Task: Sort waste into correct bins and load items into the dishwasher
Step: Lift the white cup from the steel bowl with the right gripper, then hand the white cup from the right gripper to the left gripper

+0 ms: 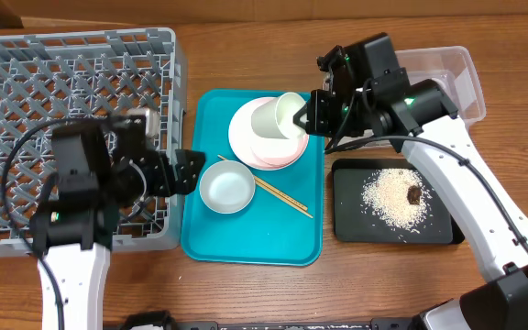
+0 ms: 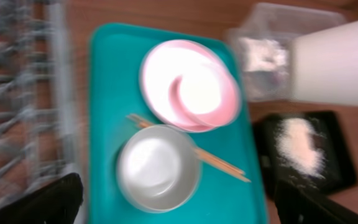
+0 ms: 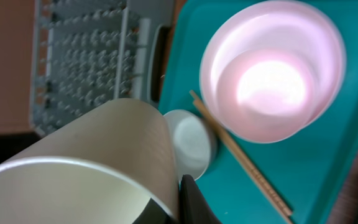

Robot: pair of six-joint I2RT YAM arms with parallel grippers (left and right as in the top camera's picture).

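My right gripper [image 1: 312, 115] is shut on the small white cup [image 1: 278, 117] and holds it tilted above the white plate [image 1: 239, 131] and pinkish bowl [image 1: 282, 156] on the teal tray [image 1: 246, 240]. The cup fills the lower left of the right wrist view [image 3: 86, 162]. My left gripper [image 1: 189, 171] is open and empty at the tray's left edge, next to the light grey bowl [image 1: 226, 186]. Two chopsticks [image 1: 280, 195] lie beside that bowl. The grey dish rack [image 1: 71, 82] stands at the left. The black tray [image 1: 356, 225] holds rice [image 1: 388, 197] and a dark lump [image 1: 414, 193]. The clear tub [image 1: 447, 73] holds whitish scraps [image 2: 263, 56].
The teal tray lies between the rack and the black tray. My right arm crosses over the clear tub and the black tray's far edge. Bare wooden table [image 1: 246, 293] shows along the front.
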